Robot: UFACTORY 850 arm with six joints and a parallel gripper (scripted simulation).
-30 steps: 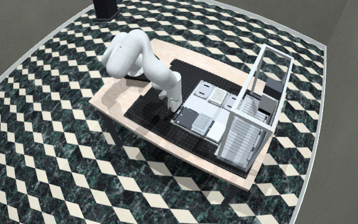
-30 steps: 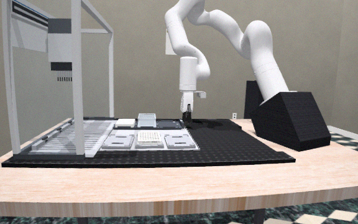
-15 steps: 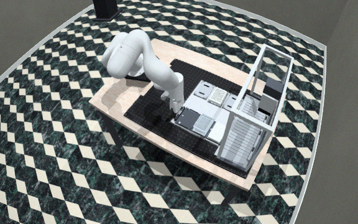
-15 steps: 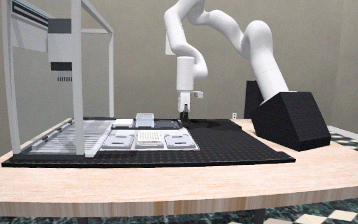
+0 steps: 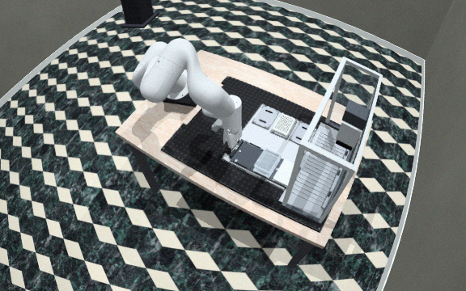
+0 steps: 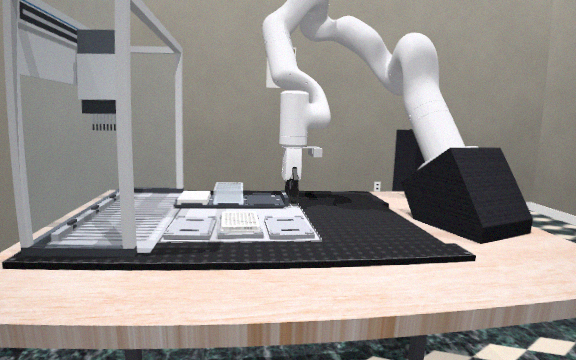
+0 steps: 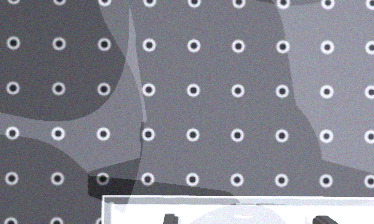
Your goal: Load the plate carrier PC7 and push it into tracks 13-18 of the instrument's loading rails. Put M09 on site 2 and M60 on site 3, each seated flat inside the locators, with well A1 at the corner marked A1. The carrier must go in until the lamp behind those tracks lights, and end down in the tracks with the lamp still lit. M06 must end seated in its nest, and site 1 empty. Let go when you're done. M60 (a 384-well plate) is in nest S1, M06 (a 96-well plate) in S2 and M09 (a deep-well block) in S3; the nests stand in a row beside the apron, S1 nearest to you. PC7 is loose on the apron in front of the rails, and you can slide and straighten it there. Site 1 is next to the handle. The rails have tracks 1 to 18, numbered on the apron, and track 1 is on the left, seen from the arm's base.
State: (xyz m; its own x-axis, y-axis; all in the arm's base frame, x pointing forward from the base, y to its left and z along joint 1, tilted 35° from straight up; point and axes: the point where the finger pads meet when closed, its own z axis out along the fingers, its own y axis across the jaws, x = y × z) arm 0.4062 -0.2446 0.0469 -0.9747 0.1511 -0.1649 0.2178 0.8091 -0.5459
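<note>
A pale wooden worktop [image 6: 278, 305] carries a black perforated board [image 6: 368, 235] across most of its middle; the arm's black wedge-shaped pedestal [image 6: 488, 210] stands on it beside the board's far end

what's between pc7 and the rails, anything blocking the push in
Nothing visible does. PC7 lies on the apron with its far end facing the rails, and no object shows in the gap between them. The gripper is at the handle end, jaws open and empty.
</note>
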